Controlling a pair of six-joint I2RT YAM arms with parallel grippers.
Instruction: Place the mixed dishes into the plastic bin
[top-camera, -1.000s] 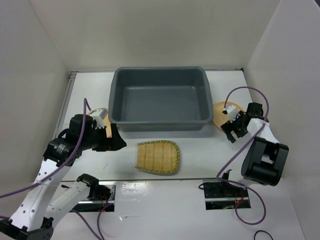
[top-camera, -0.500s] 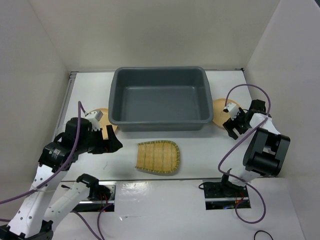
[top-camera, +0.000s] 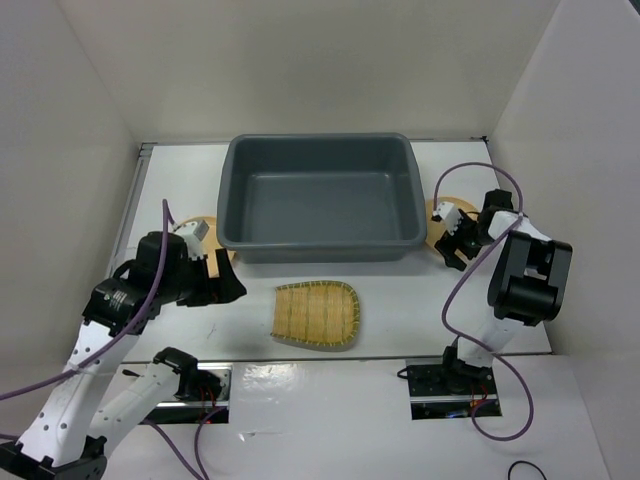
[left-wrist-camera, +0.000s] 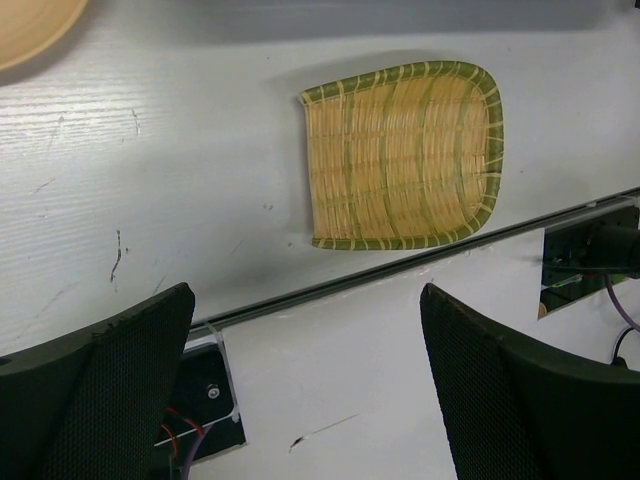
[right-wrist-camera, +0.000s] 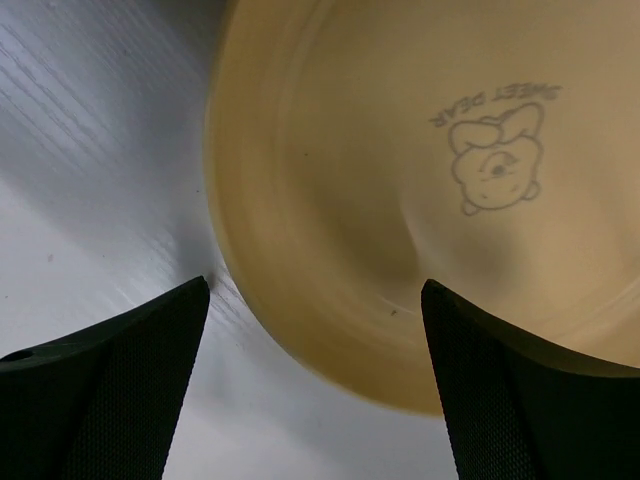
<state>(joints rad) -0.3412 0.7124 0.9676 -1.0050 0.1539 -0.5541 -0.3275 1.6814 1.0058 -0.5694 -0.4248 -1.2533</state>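
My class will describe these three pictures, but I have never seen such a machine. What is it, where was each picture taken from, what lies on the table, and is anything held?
These are two robot arms bolted at the near edge of a white table, each ending in two fingers. The wide picture comes from a fixed camera above and behind them. The other two come from cameras on the wrists, so the dark shapes at the bottom are each arm's own fingers. On the table are an empty grey plastic bin, a woven bamboo tray in front of it, a left plate and a right plate, both tan. The left fingers hang wide open near the tray; the right fingers stand open over the right plate's rim. Nothing is held.
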